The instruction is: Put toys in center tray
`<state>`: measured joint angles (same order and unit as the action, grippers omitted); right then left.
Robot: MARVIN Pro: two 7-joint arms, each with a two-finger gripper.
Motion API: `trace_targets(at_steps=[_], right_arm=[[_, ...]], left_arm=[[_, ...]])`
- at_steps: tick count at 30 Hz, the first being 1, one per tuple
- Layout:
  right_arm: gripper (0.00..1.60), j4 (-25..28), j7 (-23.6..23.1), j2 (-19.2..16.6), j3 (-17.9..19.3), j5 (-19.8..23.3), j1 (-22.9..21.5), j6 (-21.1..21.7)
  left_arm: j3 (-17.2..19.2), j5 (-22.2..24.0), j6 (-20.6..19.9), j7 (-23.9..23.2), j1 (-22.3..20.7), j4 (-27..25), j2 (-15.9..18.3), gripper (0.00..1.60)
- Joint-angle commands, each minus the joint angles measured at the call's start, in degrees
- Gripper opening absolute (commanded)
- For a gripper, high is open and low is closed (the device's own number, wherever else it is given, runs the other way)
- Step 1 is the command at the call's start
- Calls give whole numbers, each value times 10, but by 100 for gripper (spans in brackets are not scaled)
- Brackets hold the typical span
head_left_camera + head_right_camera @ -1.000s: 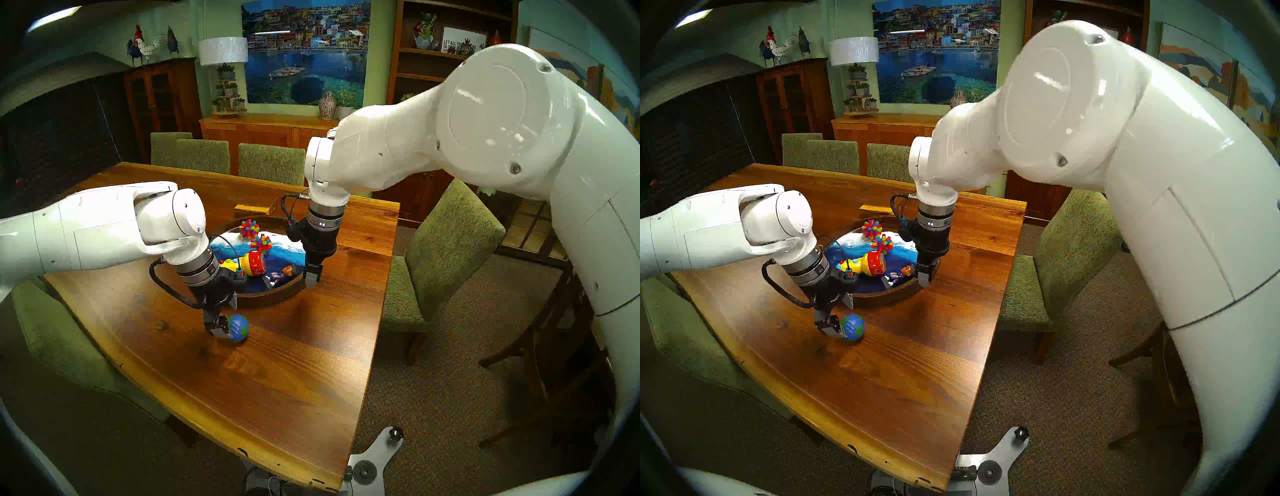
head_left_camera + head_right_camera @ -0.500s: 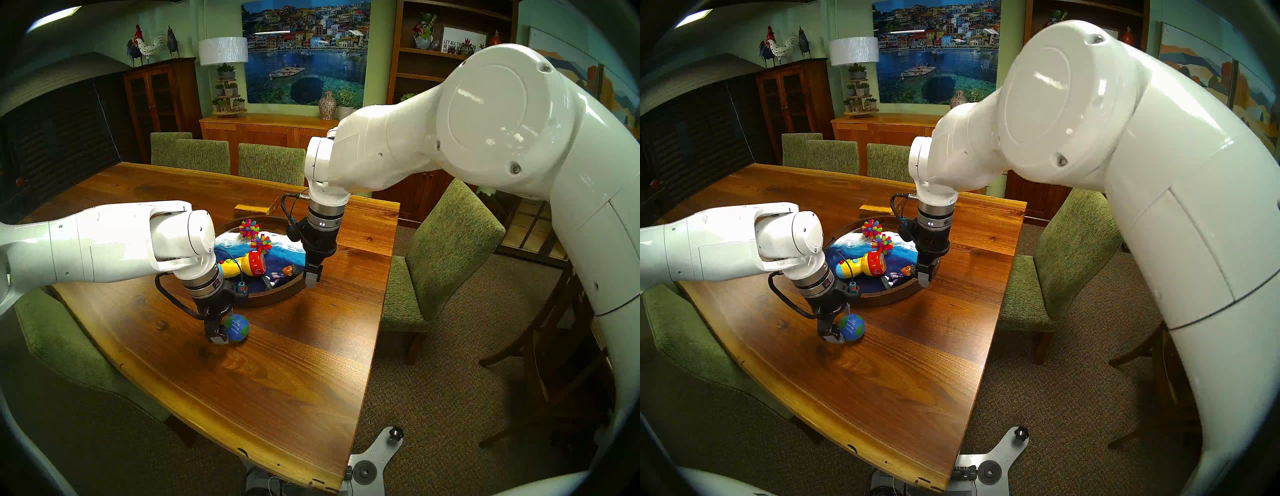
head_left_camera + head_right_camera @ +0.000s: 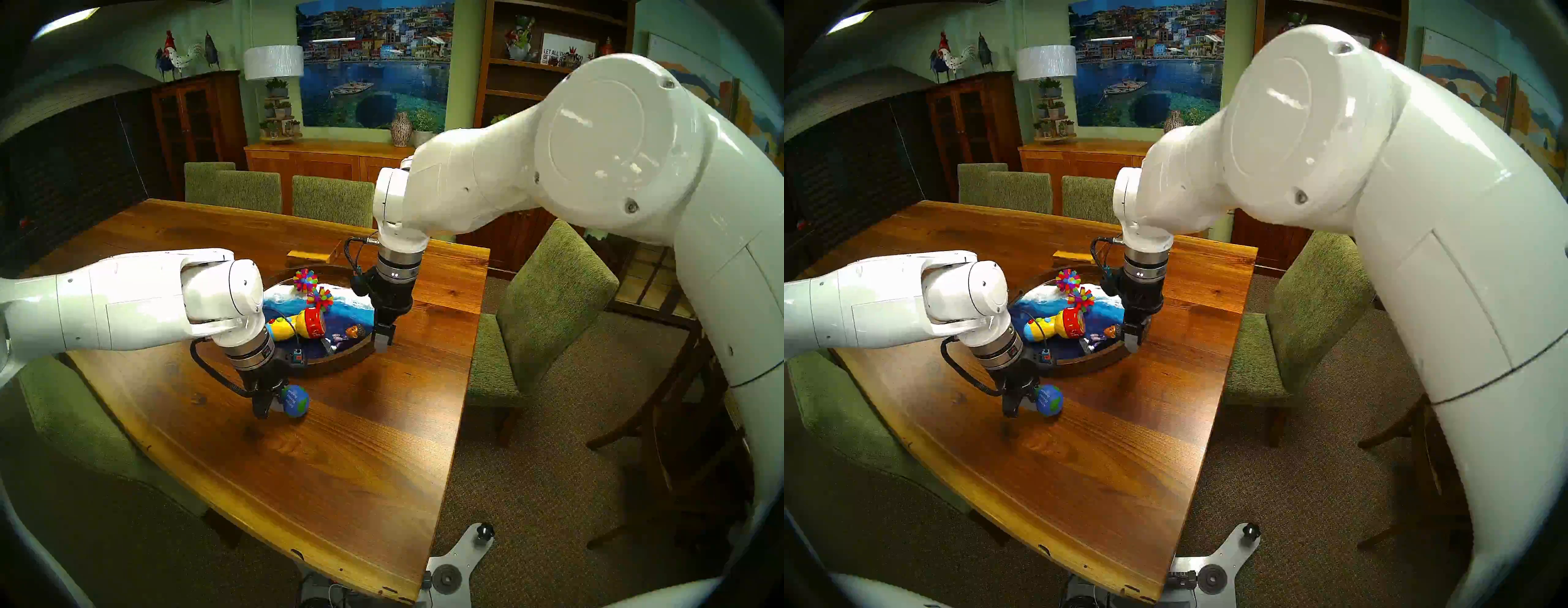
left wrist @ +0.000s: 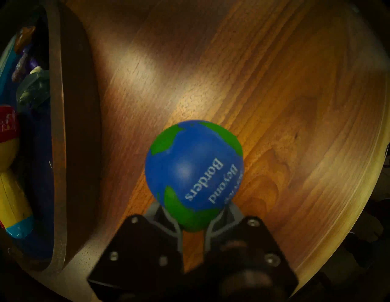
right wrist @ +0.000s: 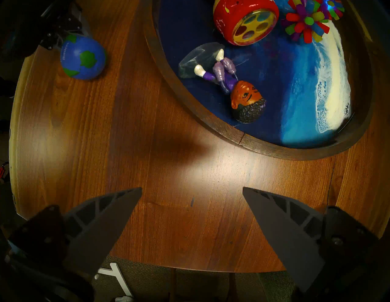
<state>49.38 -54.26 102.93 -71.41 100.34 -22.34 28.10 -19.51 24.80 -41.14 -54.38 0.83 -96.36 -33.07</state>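
The blue-green globe ball (image 3: 297,401) with white text is on the wooden table in front of the center tray (image 3: 339,366). My left gripper (image 3: 275,406) is shut on the globe ball (image 4: 194,173), pinching its near end. Whether the ball is off the table I cannot tell. Inside the round tray with the blue and white wave lie two spiky balls (image 3: 305,280) (image 3: 321,298), the yellow-red flashlight (image 3: 306,325) and the dark-haired doll (image 3: 350,333). My right gripper (image 3: 384,339) is open and empty, just outside the tray's right rim (image 5: 242,137).
A small rectangular wooden block (image 3: 309,256) lies behind the tray. Green chairs stand at the table's far side, at its left and at its right (image 3: 547,305). The table's right edge is close to my right gripper.
My left gripper has tilted upright over the globe ball and shut its fingers on it; the ball shifted slightly right. The right arm has not moved.
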Motion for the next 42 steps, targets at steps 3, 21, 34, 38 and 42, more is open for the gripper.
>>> trace_targets(at_steps=[3, 21, 34, 38, 42], right_arm=[[160, -10, 1, -4, 0, -1, -20, 0], [160, -10, 1, -4, 0, -1, -20, 0], [160, -10, 1, -4, 0, -1, -21, 1], [160, -10, 1, -4, 0, -1, -21, 0], [160, -10, 1, -4, 0, -1, -21, 0]], left_arm=[[51, 24, -6, -4, -43, 35, -7, 0], [91, 44, -52, 11, -39, 225, -107, 0], [52, 31, 20, -62, -30, 325, -157, 50], [52, 29, 29, -71, -32, 331, -158, 65], [55, 28, 34, -77, -32, 340, -161, 62]])
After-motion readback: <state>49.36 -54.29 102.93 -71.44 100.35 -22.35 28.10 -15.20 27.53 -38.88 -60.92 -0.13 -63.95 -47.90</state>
